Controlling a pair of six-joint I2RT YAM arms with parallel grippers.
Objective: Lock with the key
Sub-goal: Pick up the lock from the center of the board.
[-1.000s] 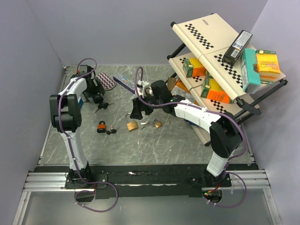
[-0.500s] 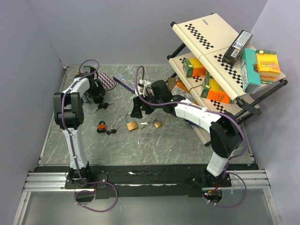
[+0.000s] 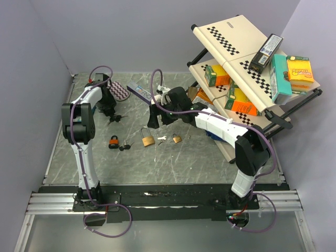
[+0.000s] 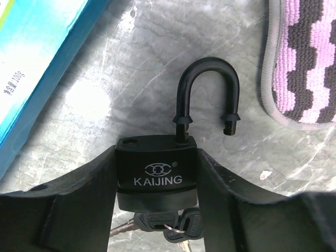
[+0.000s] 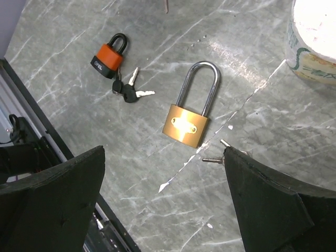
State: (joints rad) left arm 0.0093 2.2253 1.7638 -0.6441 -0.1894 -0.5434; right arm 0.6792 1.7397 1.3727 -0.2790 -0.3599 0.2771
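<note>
A black KAIJING padlock (image 4: 156, 168) lies on the grey marble table, its shackle (image 4: 207, 79) swung open and a bunch of black-headed keys (image 4: 168, 223) at its keyhole end. My left gripper (image 4: 157, 157) is shut on the padlock's body, one finger on each side; it sits at the back left in the top view (image 3: 107, 107). My right gripper (image 5: 163, 157) is open and empty, hovering above a brass padlock (image 5: 186, 125) with a closed shackle. A small silver key (image 5: 214, 159) lies by its right finger.
An orange padlock (image 5: 107, 56) with keys (image 5: 128, 90) lies front left. A smaller brass padlock (image 3: 177, 138) lies right of the big one. A pink knitted pad (image 4: 304, 63) and a blue box (image 4: 37, 63) flank the black padlock. A tilted rack (image 3: 247, 68) with boxes stands at the right.
My left gripper has come down slightly and closed on the black padlock. My right gripper has drawn back a little from the brass padlock.
</note>
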